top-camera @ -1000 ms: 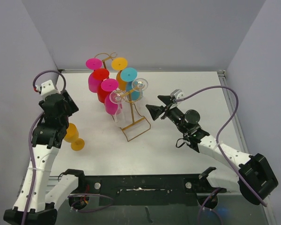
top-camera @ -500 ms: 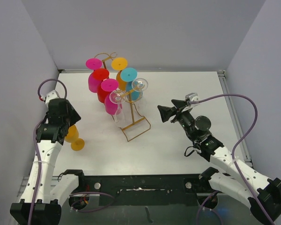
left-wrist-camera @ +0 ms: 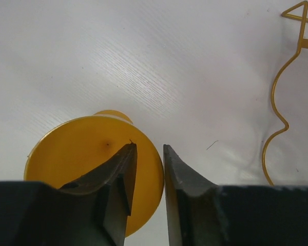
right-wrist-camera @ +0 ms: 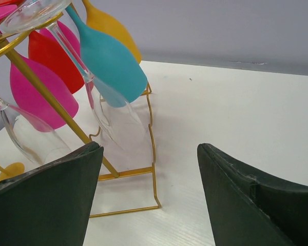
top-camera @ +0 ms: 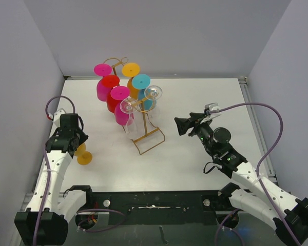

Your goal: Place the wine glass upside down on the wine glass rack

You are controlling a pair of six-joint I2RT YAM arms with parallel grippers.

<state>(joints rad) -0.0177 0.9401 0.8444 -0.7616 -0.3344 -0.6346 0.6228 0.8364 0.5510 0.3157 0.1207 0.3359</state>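
Observation:
An orange wine glass (top-camera: 83, 156) stands upright on the white table at the left; its open bowl (left-wrist-camera: 82, 148) fills the lower left of the left wrist view. My left gripper (top-camera: 75, 143) hovers right over it, jaws a narrow gap apart with the glass's rim between them (left-wrist-camera: 149, 148). The gold wire wine glass rack (top-camera: 149, 136) stands mid-table, and part of its base wire shows in the left wrist view (left-wrist-camera: 277, 118). My right gripper (top-camera: 177, 125) is wide open and empty, facing the rack's base (right-wrist-camera: 128, 171) from the right.
Several glasses hang upside down on the rack: pink (top-camera: 124, 114), red (top-camera: 110, 84), orange (top-camera: 131, 72), teal (right-wrist-camera: 113, 64) and clear (top-camera: 153, 93). Grey walls close in the table at the left, back and right.
My left arm has dropped down and forward, bringing its gripper onto the standing orange glass. My right arm has drawn back to the right, away from the rack.

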